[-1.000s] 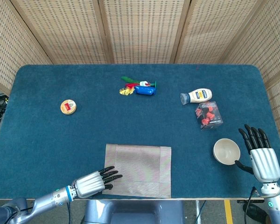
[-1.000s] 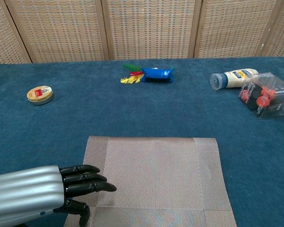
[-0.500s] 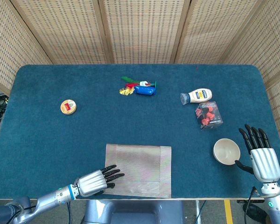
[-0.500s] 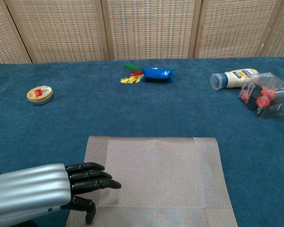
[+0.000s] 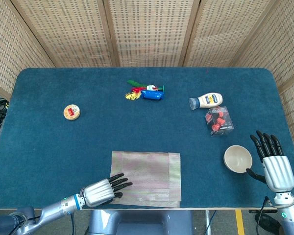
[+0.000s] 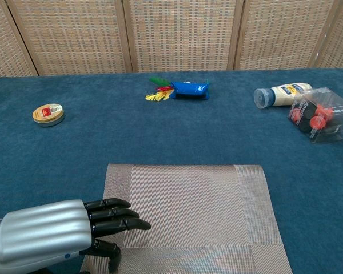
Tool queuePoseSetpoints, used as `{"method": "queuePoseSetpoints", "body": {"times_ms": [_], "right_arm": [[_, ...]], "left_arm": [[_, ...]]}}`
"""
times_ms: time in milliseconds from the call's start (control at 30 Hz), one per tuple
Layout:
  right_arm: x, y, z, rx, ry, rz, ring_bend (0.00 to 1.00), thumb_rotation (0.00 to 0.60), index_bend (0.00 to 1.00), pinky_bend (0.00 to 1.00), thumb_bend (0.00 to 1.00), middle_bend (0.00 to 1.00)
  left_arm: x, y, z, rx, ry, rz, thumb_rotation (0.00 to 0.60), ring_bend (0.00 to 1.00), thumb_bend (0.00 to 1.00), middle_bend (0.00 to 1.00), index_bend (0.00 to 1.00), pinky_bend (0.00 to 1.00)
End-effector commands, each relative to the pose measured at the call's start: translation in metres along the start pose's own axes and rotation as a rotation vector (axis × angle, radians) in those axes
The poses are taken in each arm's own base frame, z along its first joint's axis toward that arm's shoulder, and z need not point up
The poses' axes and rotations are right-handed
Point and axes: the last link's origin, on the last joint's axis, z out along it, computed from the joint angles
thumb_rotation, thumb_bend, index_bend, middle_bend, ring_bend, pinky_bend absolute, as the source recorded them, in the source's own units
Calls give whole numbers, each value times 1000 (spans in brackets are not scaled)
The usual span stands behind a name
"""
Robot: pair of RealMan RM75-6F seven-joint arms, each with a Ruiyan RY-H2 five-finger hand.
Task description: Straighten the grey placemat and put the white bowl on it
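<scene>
Placemat (image 5: 146, 177) has barely moved over the last second under my left hand (image 5: 102, 190), whose fingers are together and pressing flat on its 8 o'clock corner. Its sides now look about square to the table edge (the near edge lies just inside it, I'd say), so straightening seems nearly done and the bowl comes next. Bowl (image 5: 237, 158) sits at the mat's 3 o'clock, well apart. Only the head view shows it, along with my right hand (image 5: 273, 163), fingers spread, holding nothing, just beside the bowl. Chest view gives my left fingertips (image 6: 134, 224) close up on the weave, which the head view doesn't.
</scene>
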Motion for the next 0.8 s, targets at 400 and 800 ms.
{"method": "queuePoseSetpoints", "body": {"times_ms": [400,800], "right_arm": [[3,0,0,3,6,16,0,600,0,0,0,0],[4,0,-1,7,9,23,0,600,0,0,0,0]], "left_arm": [[0,0,6,19,15,-26,600,0,524,0,616,0],[8,-6,13,67,62,-74,600,0,619,0,786,0]]}}
